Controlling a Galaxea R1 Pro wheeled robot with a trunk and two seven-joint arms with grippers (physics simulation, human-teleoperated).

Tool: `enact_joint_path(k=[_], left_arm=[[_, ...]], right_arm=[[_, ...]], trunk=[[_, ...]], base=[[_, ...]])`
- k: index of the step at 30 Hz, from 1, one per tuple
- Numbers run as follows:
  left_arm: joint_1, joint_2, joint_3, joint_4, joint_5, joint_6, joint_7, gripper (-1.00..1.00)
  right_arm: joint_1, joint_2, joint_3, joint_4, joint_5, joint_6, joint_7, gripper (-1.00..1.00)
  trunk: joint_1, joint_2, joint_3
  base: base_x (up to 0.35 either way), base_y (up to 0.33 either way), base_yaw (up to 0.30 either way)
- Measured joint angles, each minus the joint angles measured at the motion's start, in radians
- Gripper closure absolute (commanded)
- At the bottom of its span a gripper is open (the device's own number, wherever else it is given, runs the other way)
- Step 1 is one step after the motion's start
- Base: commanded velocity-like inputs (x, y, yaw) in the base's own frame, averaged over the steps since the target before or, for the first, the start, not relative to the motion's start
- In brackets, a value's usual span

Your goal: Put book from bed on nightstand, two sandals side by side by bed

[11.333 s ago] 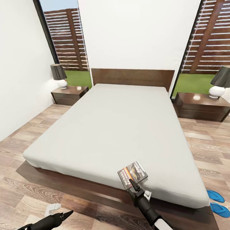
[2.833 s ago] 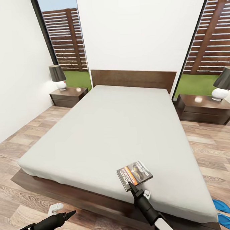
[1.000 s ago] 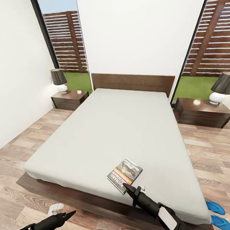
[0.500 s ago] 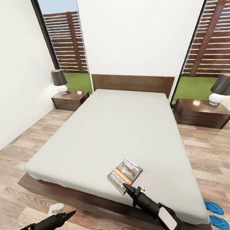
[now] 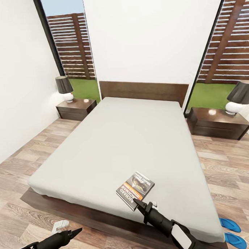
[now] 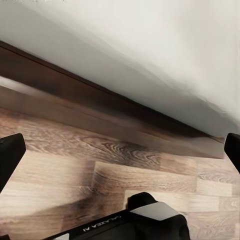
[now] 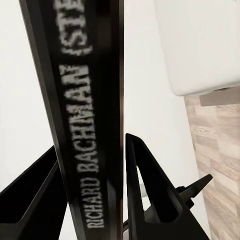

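Observation:
The book (image 5: 135, 189), dark with an orange band, is at the foot end of the bed (image 5: 132, 138), near its front edge. My right gripper (image 5: 137, 203) is shut on the book's near edge. In the right wrist view the spine (image 7: 85, 125) reading "RICHARD BACHMAN" stands between the two black fingers (image 7: 145, 190). I cannot tell whether the book rests on the mattress or hangs just above it. My left gripper (image 5: 73, 233) hovers open over the floor short of the bed frame (image 6: 115, 107). The two blue sandals (image 5: 230, 225) (image 5: 235, 240) lie on the floor by the bed's right foot corner.
A nightstand (image 5: 76, 107) with a dark-shaded lamp (image 5: 64, 88) stands left of the headboard (image 5: 144, 89). Another nightstand (image 5: 218, 122) with a lamp (image 5: 238, 97) stands on the right. Wood-plank floor runs along both sides of the bed, and tall windows flank the white wall.
Since 2.8 s ago the right gripper has swung the book left and turned it. Over the last second both arms keep still and only the view drifts slightly.

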Motion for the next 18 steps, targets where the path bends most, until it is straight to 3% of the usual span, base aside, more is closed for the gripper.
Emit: enact_joint_path(k=[18], left_arm=[[0.0, 0.0, 0.0, 0.0, 0.0, 0.0, 0.0, -1.0]], right_arm=[[0.0, 0.0, 0.0, 0.0, 0.0, -0.001, 0.0, 1.0]], trunk=[[-0.069, 0.126, 0.057]], base=[[0.0, 0.0, 0.0]])
